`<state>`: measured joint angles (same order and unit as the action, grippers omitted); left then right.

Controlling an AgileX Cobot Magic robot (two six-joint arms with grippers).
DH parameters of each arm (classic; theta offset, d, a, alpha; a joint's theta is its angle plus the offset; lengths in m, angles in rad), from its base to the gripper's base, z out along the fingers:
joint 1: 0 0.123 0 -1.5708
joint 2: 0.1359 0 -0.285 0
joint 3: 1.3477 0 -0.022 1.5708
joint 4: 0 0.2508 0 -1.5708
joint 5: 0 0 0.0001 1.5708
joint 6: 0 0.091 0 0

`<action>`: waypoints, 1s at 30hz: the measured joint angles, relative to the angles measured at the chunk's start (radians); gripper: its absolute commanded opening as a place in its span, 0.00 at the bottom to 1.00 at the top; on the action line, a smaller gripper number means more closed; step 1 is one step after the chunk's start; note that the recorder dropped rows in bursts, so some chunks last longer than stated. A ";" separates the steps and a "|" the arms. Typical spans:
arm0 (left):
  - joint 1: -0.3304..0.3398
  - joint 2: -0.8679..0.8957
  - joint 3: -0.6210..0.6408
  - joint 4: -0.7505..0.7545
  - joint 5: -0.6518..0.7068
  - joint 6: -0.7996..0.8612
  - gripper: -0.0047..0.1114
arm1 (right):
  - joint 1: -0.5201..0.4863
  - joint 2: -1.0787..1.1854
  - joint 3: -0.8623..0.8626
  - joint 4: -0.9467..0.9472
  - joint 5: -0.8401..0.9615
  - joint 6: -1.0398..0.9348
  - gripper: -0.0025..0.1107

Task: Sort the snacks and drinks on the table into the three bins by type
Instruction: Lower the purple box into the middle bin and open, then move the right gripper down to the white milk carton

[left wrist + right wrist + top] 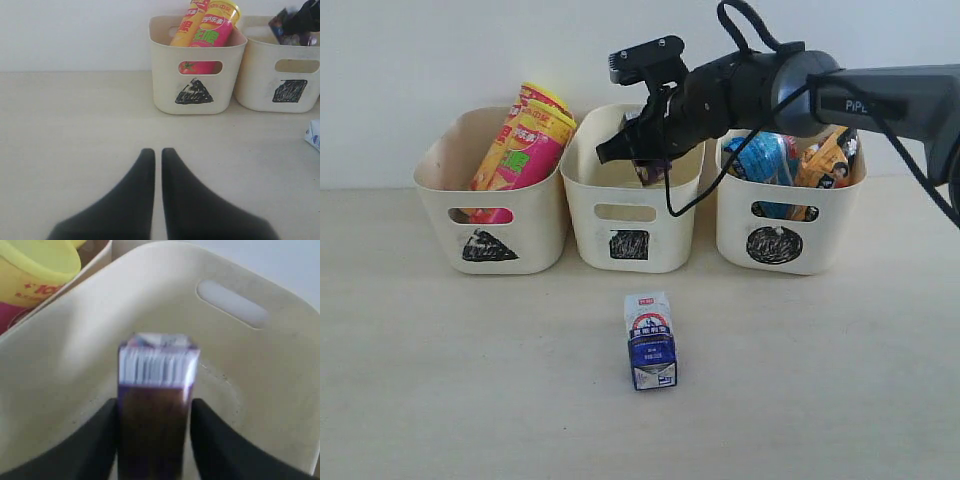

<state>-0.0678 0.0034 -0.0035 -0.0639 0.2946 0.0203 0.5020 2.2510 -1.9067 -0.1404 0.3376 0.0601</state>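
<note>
My right gripper [632,150] hangs over the middle bin [585,200], the one marked with a square. A dark purple drink carton [155,390] stands between its fingers, blurred, with a thin gap on one side, inside the middle bin [260,370]. A white-and-blue drink carton [651,340] lies flat on the table [440,380] in front of the bins. Two chip canisters [525,145] lean in the triangle bin [535,215]. A blue bag [760,160] and an orange-black bag [820,160] sit in the circle bin [735,220]. My left gripper [158,150] is shut and empty, well above the table.
The three bins stand in a row at the back, close to a white wall. In the left wrist view the triangle bin [165,75] and the square bin [260,75] lie ahead, and the white-and-blue carton's edge [314,134] shows at the side.
</note>
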 measured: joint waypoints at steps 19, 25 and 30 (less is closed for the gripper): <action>0.000 0.000 0.000 0.000 0.000 0.000 0.07 | 0.000 -0.070 -0.005 0.000 0.164 0.001 0.50; 0.000 0.000 0.000 0.000 0.000 0.000 0.07 | 0.000 -0.181 -0.005 0.000 0.326 -0.003 0.04; 0.000 0.000 0.000 0.000 0.000 0.000 0.07 | 0.000 -0.247 -0.005 0.000 0.491 -0.042 0.02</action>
<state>-0.0678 0.0034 -0.0035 -0.0639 0.2946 0.0203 0.5015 2.0035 -1.9120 -0.1404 0.8288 0.0177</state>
